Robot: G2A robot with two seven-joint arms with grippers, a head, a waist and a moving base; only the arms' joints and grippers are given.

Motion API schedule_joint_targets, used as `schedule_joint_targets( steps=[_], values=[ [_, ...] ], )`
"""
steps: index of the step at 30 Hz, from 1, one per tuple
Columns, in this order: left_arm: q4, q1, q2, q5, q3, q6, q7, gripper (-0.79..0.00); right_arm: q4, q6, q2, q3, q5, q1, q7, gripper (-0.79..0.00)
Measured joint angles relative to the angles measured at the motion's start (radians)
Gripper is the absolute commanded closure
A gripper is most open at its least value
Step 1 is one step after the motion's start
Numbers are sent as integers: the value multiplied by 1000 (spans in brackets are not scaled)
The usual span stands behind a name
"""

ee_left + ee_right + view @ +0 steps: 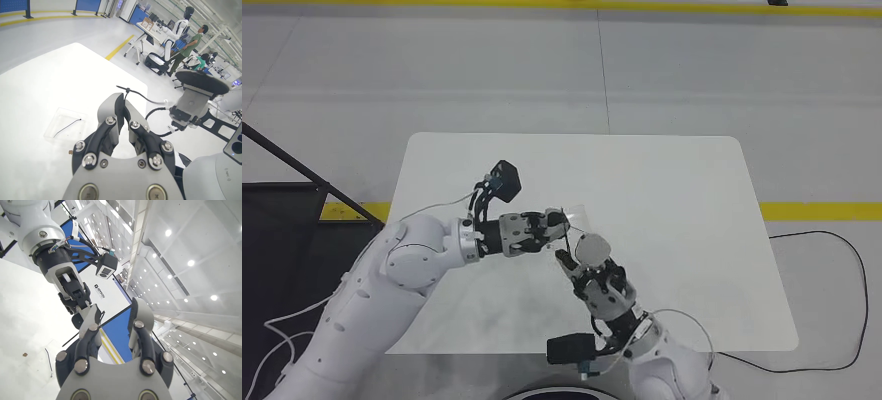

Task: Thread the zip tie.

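My left gripper is shut on a black zip tie, held above the white table. Just past the fingertips sits the tie's head, with a strap running through it; a short tip sticks out one side and the long part trails toward my right gripper. In the right wrist view my right gripper stands open. The zip tie runs beside one of its fingers, right by the left gripper. From above, both grippers meet mid-table.
A clear flat tray lies on the table beyond the left gripper with a second black zip tie in it. A small brown speck lies near the tray. The far and right parts of the table are bare.
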State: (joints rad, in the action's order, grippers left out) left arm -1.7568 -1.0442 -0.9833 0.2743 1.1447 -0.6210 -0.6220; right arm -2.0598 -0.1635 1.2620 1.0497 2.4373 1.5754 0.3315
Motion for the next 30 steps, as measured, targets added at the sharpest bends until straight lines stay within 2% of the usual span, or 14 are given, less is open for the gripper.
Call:
schedule_joint_targets(
  steps=[5, 10, 20, 23, 26, 30],
  values=[
    [-6, -13, -3, 30, 3, 11, 47, 0, -12, 112, -14, 56, -178, 52, 111, -785],
    [4, -18, -5, 6, 6, -2, 70, 0, -13, 316, -24, 116, -434, 75, 135, -785],
    [6, -18, -6, 1, 6, -2, 70, 0, -12, 289, -24, 113, -396, 74, 134, -785],
    [6, -18, -6, 1, 6, -2, 71, 0, -3, 334, -24, 96, -382, 61, 114, -785],
    [-6, -32, -6, 16, 9, 1, 92, 0, 32, 434, -21, 104, -523, 24, 79, -785],
    [-16, -53, -6, 59, 20, -31, 129, 0, 113, 635, -21, 141, -832, -36, 12, -785]
  ],
)
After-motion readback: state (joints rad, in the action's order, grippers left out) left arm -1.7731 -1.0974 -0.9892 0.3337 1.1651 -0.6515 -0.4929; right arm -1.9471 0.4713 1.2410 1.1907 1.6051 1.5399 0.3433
